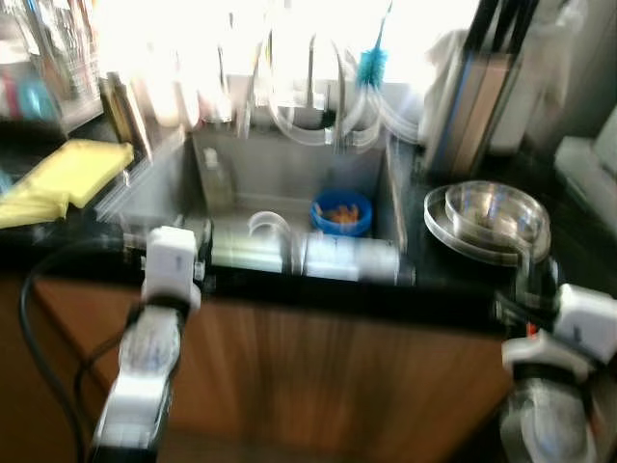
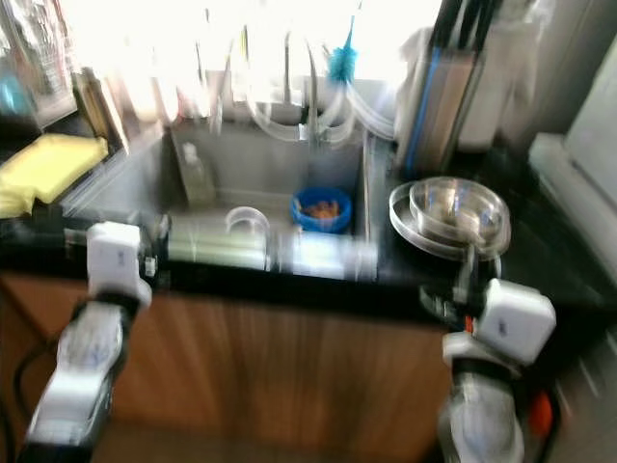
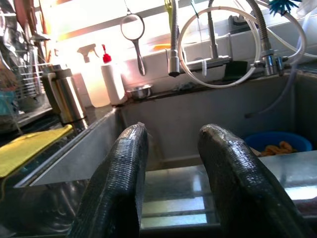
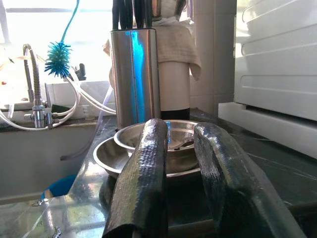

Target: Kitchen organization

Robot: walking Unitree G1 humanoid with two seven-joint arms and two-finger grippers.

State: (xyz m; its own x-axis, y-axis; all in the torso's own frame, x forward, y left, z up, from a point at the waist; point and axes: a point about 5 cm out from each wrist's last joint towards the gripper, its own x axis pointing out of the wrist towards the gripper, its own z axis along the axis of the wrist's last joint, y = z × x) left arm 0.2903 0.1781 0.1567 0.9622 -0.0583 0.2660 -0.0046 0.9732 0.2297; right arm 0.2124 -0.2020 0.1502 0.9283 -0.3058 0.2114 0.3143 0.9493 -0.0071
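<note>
Both silver arms are reaching up from the near edge toward the black counter's front lip. Left gripper (image 3: pixel 171 173) is hovering at the near rim of the steel sink (image 1: pixel 154 188), its fingers (image 3: pixel 119 183) parted with clear air between them and nothing held. Right gripper (image 4: pixel 190 173) is sitting low over the counter (image 1: pixel 453 280), fingers spread and empty, just near of the stacked steel bowls (image 1: pixel 487 220). Inside the basin, a blue bowl (image 1: pixel 341 212) is resting toward the far right corner, leaving open floor to its left. A yellow cloth (image 1: pixel 60 178) is lying on the left counter. Behind the bowls, a steel knife block (image 4: pixel 135 74) is standing upright, with a white appliance (image 4: pixel 277 74) closing off the right side.
</note>
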